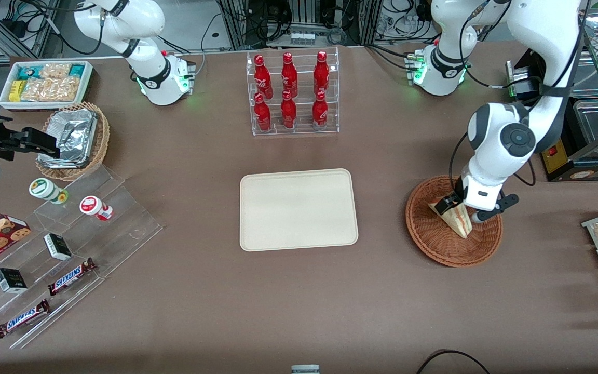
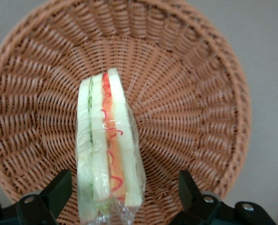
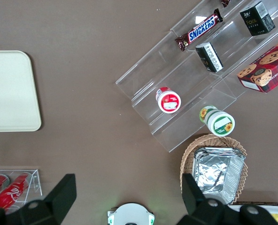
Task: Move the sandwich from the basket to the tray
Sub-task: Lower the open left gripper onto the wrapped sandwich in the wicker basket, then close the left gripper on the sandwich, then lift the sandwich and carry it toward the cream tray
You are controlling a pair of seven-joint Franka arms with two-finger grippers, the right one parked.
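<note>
Woven wicker basket (image 2: 190,93); glossy film-wrapped sandwich (image 2: 108,145).

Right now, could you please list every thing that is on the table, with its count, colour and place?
sandwich: 1, white with red and green filling, in the basket.
basket: 1, reddish-brown, toward the working arm's end.
tray: 1, cream, table centre.
bottles: 6, red, in a clear rack farther from the front camera than the tray.
foil trays: silver, count unclear, in a tan basket toward the parked arm's end.
snack bin: 1, white, beside that tan basket.
candy bars: 2, brown, on clear steps.
gripper: 1, black, fingers open on either side of the sandwich.
</note>
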